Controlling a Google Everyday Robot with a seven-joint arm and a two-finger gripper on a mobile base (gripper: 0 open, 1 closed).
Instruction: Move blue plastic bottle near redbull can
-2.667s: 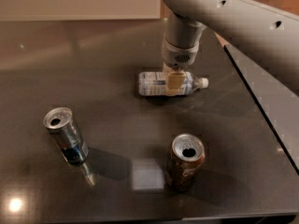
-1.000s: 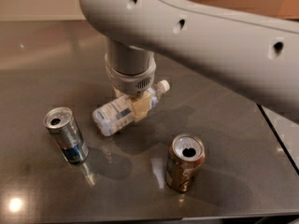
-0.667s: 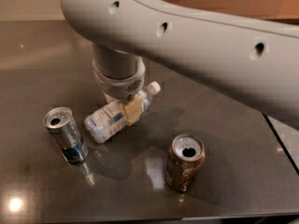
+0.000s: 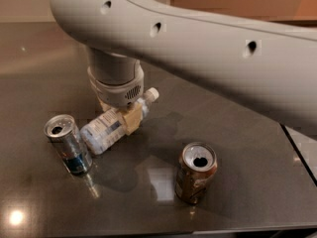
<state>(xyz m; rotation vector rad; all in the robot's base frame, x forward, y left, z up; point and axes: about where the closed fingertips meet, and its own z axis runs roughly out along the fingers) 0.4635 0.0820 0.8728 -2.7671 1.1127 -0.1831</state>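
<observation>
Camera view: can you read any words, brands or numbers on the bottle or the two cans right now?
Nothing can be read as text.
On the blue plastic bottle, under the open gripper just right of the redbull can: label print too blurred to read.
On the redbull can: blue lower band, no legible lettering.
On the brown can: print too blurred to read.
No other words, numbers or signs show.

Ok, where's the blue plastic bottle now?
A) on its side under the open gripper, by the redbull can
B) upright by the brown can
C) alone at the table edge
A: the blue plastic bottle lies on its side under the open gripper, base beside the redbull can.
</observation>
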